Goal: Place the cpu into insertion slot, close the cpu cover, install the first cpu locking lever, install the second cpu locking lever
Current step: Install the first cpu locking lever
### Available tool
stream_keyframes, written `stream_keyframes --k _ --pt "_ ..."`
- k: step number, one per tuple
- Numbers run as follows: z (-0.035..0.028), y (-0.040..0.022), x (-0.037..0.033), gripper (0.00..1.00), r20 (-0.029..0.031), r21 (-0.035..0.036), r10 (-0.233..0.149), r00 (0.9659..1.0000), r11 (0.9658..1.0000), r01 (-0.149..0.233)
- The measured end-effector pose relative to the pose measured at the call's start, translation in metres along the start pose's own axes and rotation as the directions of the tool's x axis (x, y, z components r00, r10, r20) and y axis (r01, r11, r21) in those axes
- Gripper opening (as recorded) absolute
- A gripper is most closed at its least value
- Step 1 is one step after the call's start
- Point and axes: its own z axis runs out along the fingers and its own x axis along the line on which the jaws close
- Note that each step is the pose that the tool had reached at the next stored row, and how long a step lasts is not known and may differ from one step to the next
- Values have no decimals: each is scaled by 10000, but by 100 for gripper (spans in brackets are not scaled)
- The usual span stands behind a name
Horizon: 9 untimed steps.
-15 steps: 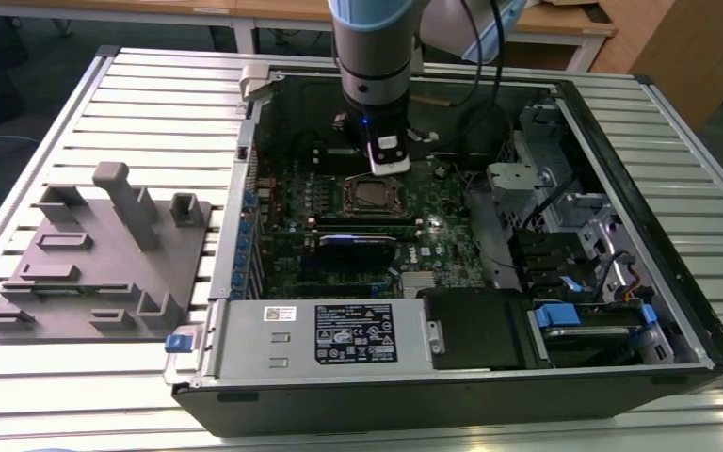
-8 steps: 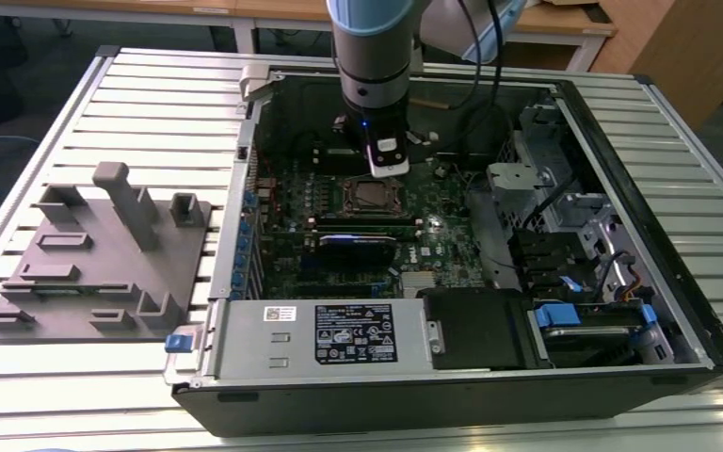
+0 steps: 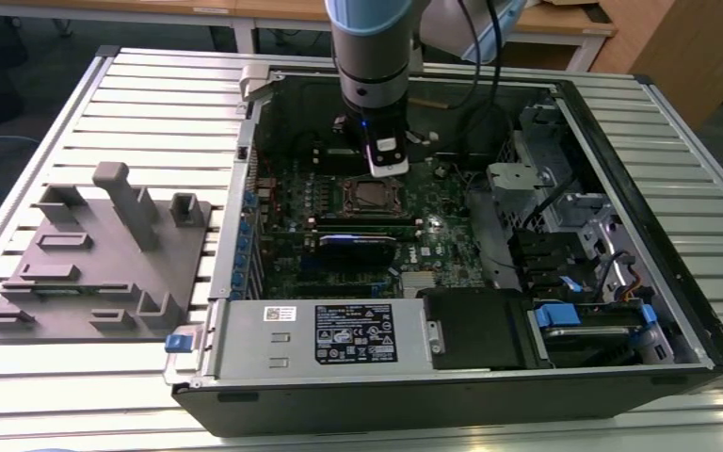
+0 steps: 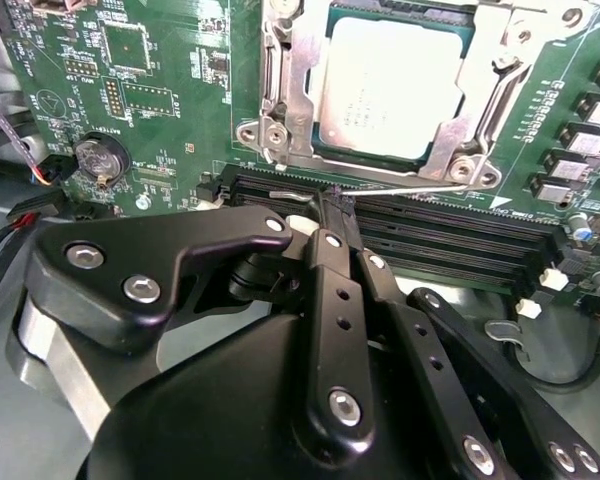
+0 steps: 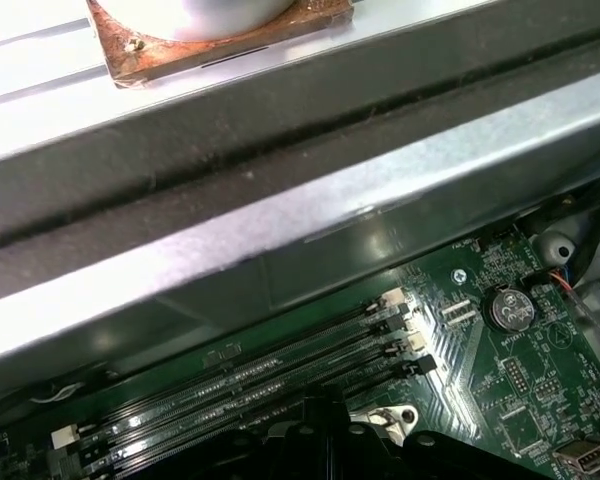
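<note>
Closest to you, your gripper (image 4: 330, 205) is holding its fingers (image 4: 325, 270) pressed tip to tip, nothing visibly pinched between them. They are ending just beside the gripper-side edge of the cpu cover (image 4: 292, 90), where a thin locking lever (image 4: 420, 187) is lying crosswise to the fingers; past that edge, the cpu (image 4: 395, 85) is resting flat in the cover's window

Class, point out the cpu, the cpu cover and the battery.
cpu (image 4: 388, 85), second wrist view, middle of metal top.
cpu cover (image 4: 300, 90), second wrist view, side bar of frame.
battery (image 4: 101, 160), second wrist view, round face.
</note>
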Motion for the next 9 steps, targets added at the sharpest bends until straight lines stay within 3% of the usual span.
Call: stream_keyframes --k 3,9 --pt "2 3 4 11 49 6 -15 10000 10000 15" --pt "11 7 7 11 211 41 -67 9998 10000 66"
